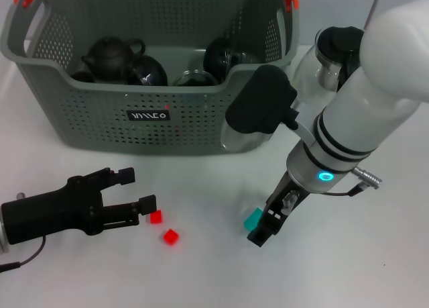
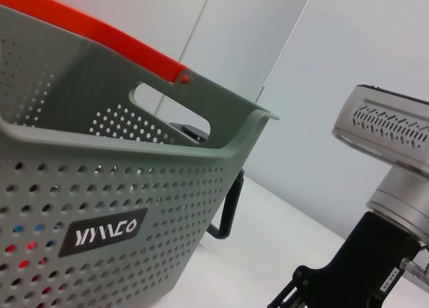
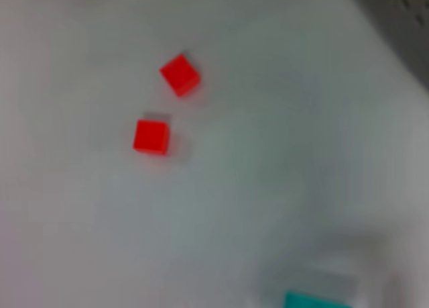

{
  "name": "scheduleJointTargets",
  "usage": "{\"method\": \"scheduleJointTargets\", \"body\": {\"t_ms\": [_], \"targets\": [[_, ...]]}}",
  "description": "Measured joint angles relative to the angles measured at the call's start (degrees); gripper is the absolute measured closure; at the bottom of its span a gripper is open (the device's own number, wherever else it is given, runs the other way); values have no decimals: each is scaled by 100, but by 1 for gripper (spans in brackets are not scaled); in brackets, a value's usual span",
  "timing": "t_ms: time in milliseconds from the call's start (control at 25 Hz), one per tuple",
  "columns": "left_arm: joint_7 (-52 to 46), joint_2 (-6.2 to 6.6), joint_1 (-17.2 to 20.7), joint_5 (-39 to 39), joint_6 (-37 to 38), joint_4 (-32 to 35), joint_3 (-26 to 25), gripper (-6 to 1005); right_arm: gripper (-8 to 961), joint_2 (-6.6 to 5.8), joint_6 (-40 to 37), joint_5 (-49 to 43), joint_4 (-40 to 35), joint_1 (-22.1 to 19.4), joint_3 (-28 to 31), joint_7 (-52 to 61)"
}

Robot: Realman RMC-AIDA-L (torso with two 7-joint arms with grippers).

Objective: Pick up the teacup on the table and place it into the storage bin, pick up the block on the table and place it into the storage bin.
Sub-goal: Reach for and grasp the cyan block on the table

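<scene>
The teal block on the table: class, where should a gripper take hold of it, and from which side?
Grip the teal block across two opposite flat faces, coming from above; it sits low on the table. The right gripper is already beside it.

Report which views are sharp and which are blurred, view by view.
Head view: sharp, soft shadows under the storage bin and right gripper. Left wrist view: sharp on the bin's black label. Right wrist view: blurred throughout; two red blocks readable, the teal block smeared at the edge.

Grey perforated storage bin (image 1: 100, 120), red blocks (image 1: 170, 237), teal block (image 1: 253, 219)
</scene>
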Motion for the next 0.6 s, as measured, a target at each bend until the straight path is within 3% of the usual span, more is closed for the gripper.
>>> {"method": "scheduleJointTargets", "body": {"t_ms": [600], "targets": [[0, 0, -1, 0, -11, 1, 0, 63, 328, 5, 30, 103, 294, 117, 29, -44]]}}
